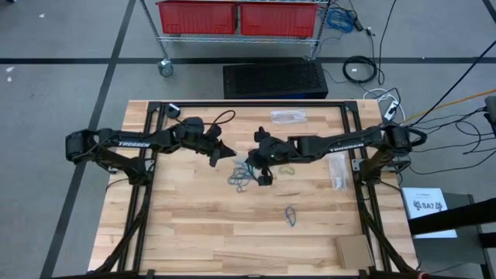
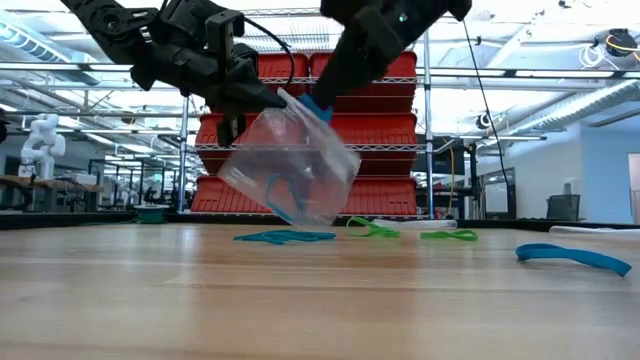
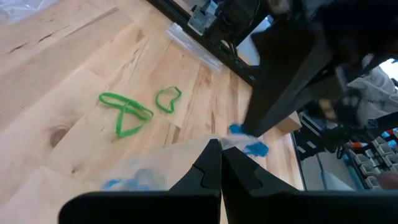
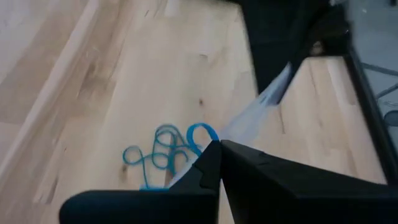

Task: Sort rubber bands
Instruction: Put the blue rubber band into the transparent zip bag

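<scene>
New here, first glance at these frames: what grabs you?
A clear plastic bag hangs above mid-table, pinched by the left end effector, while a blue rubber band is held at its opening by the right end effector, both shut, with blue rubber bands visible inside. Below it, more blue bands lie on the wooden table, with green bands just beyond them.

My 2 arms and their fingers (image 3: 211, 171) are black, and between them hangs a clear plastic bag (image 2: 290, 165) with a blue rubber band (image 2: 283, 195) showing through its wall. On the pale, grain-streaked wooden table (image 1: 201, 225) lie bright blue rubber bands (image 4: 165, 152), green rubber bands (image 3: 127, 112) and 1 grey-blue band (image 1: 291, 215). Beyond the table, red bins (image 1: 236, 17) sit on a silvery wire rack, above grey floor crossed by dark lines.
</scene>
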`<state>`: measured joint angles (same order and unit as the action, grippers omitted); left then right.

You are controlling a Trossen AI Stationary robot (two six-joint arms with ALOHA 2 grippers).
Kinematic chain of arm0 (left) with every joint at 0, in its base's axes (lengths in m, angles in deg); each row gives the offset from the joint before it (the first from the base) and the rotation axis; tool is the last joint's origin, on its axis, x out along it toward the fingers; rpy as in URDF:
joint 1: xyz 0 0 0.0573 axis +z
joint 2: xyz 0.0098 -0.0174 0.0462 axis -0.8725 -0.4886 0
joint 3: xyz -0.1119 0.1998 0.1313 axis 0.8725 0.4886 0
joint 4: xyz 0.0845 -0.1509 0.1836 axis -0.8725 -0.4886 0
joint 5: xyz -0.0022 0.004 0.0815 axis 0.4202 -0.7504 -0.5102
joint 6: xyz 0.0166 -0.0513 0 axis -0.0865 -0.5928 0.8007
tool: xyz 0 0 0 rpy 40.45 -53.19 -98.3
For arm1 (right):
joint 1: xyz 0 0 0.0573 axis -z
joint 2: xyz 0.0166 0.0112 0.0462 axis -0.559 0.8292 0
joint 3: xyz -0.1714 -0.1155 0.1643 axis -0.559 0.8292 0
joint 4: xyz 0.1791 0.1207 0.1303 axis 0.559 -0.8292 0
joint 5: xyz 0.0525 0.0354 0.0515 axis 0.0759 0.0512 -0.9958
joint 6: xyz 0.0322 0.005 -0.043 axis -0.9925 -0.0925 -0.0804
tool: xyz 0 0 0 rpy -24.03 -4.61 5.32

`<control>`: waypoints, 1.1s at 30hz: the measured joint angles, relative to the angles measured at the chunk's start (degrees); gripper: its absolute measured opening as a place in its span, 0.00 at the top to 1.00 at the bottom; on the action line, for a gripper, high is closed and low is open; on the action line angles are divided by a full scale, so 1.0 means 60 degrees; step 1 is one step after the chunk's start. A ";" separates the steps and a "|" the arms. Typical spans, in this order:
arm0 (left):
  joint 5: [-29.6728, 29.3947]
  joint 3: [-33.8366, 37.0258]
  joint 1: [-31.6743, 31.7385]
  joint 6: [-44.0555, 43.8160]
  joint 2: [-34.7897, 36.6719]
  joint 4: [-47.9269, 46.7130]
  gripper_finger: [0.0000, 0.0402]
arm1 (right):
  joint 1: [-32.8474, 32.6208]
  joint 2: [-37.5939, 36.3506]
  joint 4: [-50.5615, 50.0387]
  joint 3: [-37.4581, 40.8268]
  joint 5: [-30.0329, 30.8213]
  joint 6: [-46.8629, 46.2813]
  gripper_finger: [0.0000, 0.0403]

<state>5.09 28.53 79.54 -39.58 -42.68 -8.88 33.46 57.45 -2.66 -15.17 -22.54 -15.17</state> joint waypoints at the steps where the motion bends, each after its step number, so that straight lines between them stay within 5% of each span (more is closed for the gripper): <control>1: 0.0000 0.0000 0.0000 0.0000 0.0000 0.0001 1.00 | -0.0035 0.0065 -0.0011 0.0000 0.0000 -0.0004 1.00; 33: 0.0222 0.0000 -0.0293 0.0256 0.0000 -0.0012 1.00 | 0.0539 0.0087 0.0062 0.0001 -0.0057 -0.0385 1.00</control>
<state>6.42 28.53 77.78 -38.04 -42.68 -8.95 36.69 57.97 -2.28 -15.16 -22.88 -17.48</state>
